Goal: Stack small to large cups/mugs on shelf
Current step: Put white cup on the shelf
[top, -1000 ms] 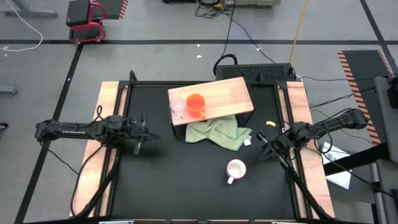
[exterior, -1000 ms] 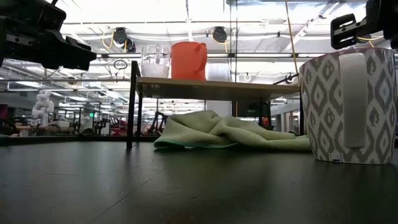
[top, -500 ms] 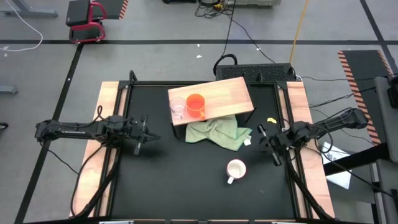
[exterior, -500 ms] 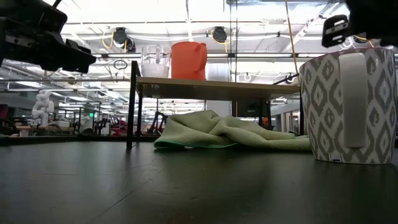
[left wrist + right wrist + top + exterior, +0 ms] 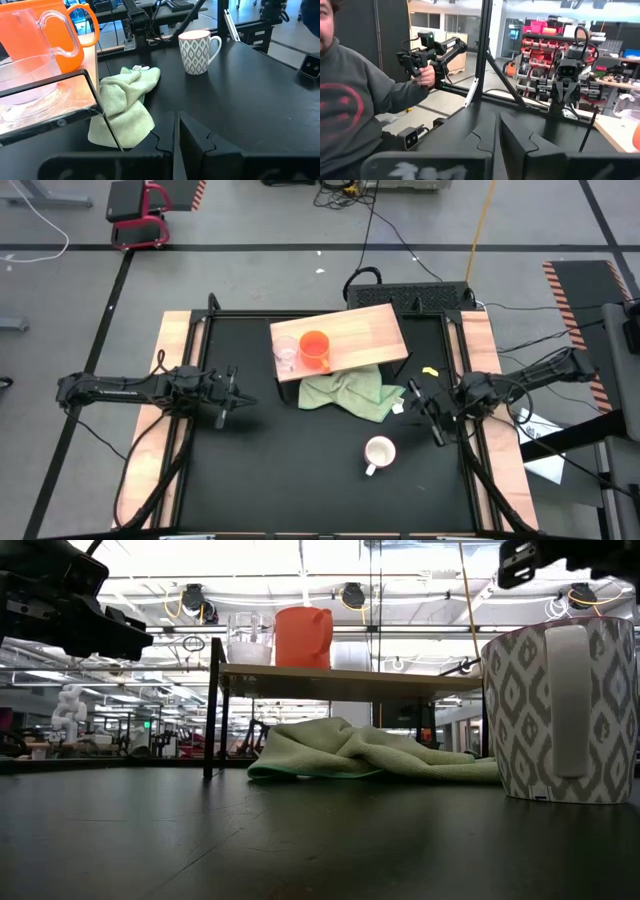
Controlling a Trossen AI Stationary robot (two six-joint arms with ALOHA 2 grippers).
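The tan wooden shelf (image 5: pixel 355 335) stands on dark legs at the table's far middle. The clear glass cup (image 5: pixel 286 353) and the orange mug (image 5: pixel 315 348) stand side by side on their bases at its left end; both also show in the left wrist view, the cup (image 5: pixel 30 87) and the mug (image 5: pixel 47 32). The white patterned mug (image 5: pixel 379 451) stands upright on the table at the near right, its handle toward the near edge. My left gripper (image 5: pixel 238 398) is shut and empty at the table's left. My right gripper (image 5: pixel 421 413) is shut and empty, just far-right of the white mug.
A crumpled green cloth (image 5: pixel 350 392) lies on the table under the shelf's near edge, between shelf and white mug. A small yellow piece (image 5: pixel 431 372) lies at the right. A person (image 5: pixel 355 105) stands beyond the table in the right wrist view, a hand-held device in one hand.
My right gripper has gone a little toward the table's left edge and up, staying shut. The cups, mugs and cloth have kept still.
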